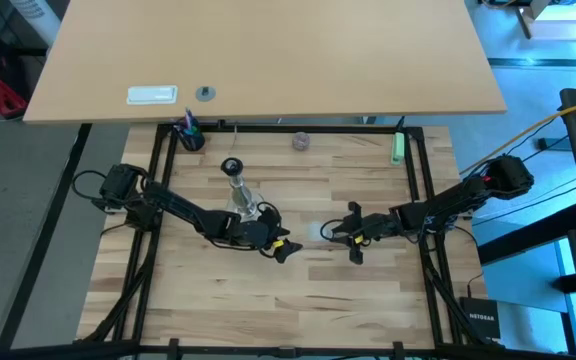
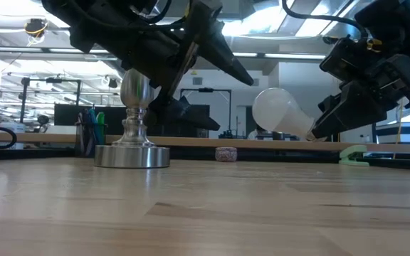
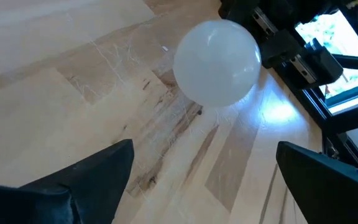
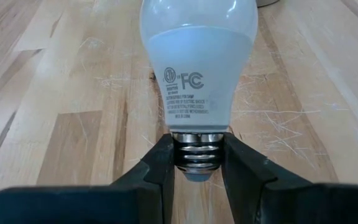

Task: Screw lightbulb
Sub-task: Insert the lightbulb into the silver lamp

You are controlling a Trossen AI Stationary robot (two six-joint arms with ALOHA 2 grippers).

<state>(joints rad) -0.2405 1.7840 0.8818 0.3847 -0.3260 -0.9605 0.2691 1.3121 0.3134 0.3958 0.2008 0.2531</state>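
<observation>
While held clear of the table: the lightbulb (image 4: pixel 197 68) is carried off the wood in mid-air, tilted, globe end pointing away from the holding arm.

Right gripper: the right gripper (image 4: pixel 197 165) is pinched on the bulb's silvery threaded base, one dark finger (image 4: pixel 160 168) pressed to each side of the threads; printed markings are seen on the bulb's white neck.

Right gripper, place: in the high view the right gripper (image 1: pixel 351 236) is found at about 4 o'clock from the table's centre, the bulb (image 1: pixel 328 231) showing as a pale spot at its tip.

Left gripper: the left gripper (image 1: pixel 281 247) is held spread, nothing between its fingers; it sits at 9 o'clock from the bulb, near but apart.

Left wrist view: the bulb's round globe (image 3: pixel 217 62) is seen beyond the spread fingers (image 3: pixel 98 171), not touched by them.

Stand: a silvery stand (image 2: pixel 134 128) is set upright on the wood, at 10 o'clock from the bulb in the high view, well apart from it.

Low view: the bulb (image 2: pixel 280 112) is seen raised above the table surface (image 2: pixel 205 206).
</observation>
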